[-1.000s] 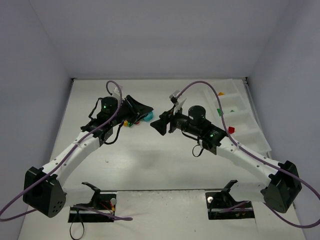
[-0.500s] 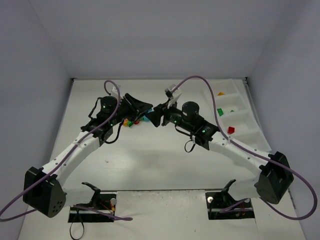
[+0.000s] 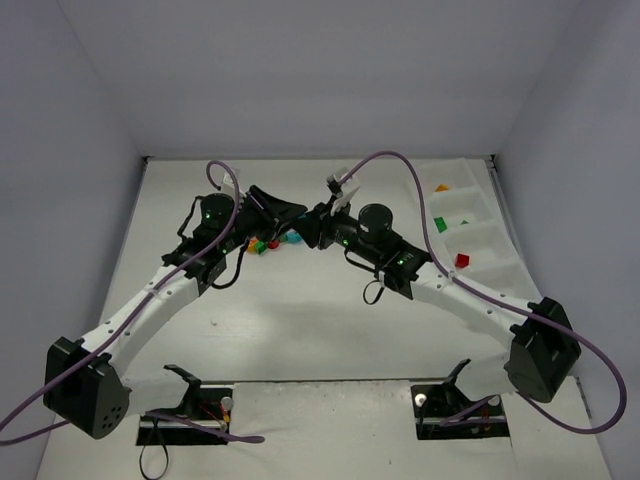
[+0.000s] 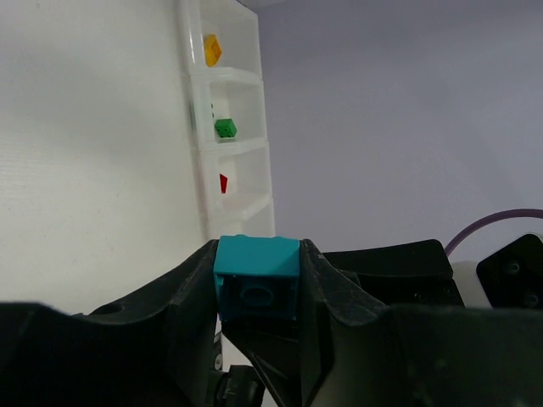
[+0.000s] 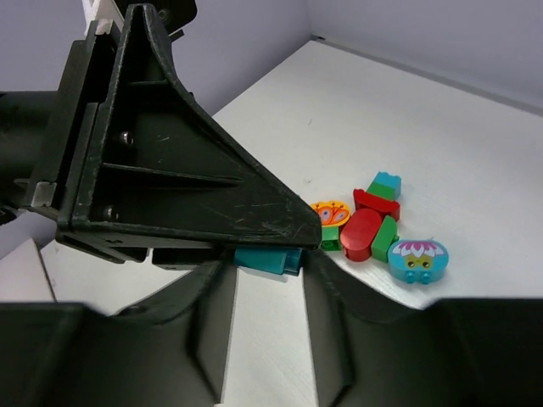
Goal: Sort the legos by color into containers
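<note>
Jaws of the left gripper point(image 4: 257, 259) are pinching a teal brick point(image 4: 256, 273) by its two sides, holding it up off the counter point(image 3: 300, 320) at about the middle of the scene. The right gripper point(image 5: 267, 261) is reaching in from the right to meet it, nose to nose. Its jaws are standing a little apart, one on each side of that same brick, just under the left gripper's tip. Whether they are pressing on it or only flanking it, I cannot tell.

Just beyond the meeting point, slightly to the left, a loose pile of legos point(image 5: 373, 225) is lying on the counter: red, green and teal pieces bunched together and touching. An orange rounded piece point(image 5: 331, 212) is sitting at the pile's edge, and a teal rounded piece point(image 5: 417, 259) is lying just beside the pile.

Along the right side, the tray point(image 3: 487, 232) is running from near to far. A red brick point(image 3: 462, 260) is lying in a nearer compartment, a green brick point(image 3: 439, 223) in the next one out, and an orange-yellow brick point(image 3: 441, 187) in the farthest.
</note>
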`<state>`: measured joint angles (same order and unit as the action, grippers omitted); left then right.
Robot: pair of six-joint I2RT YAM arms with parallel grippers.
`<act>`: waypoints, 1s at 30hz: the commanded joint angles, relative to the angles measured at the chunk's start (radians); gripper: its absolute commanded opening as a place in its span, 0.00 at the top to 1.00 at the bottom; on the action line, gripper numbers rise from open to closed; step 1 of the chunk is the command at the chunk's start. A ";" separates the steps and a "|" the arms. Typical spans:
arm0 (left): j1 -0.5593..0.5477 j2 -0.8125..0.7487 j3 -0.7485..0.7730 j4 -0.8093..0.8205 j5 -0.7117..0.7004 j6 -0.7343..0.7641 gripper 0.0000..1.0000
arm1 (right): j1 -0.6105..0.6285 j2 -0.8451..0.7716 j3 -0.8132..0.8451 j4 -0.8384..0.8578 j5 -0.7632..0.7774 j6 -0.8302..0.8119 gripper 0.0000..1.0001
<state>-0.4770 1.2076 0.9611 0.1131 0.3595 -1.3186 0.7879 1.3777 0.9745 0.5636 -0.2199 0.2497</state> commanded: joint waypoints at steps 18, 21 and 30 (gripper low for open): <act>-0.008 -0.125 0.040 -0.087 -0.140 0.119 0.11 | -0.004 -0.049 -0.011 -0.054 0.273 -0.109 1.00; 0.009 -0.138 0.071 -0.188 -0.195 0.204 0.10 | -0.030 -0.062 -0.019 -0.173 0.388 -0.087 1.00; 0.044 -0.186 0.126 -0.477 -0.336 0.521 0.10 | -0.326 -0.195 -0.043 -0.732 0.721 0.253 1.00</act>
<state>-0.4370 1.0607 1.0370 -0.2760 0.0837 -0.9565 0.5503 1.2819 0.9386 0.0479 0.3058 0.3599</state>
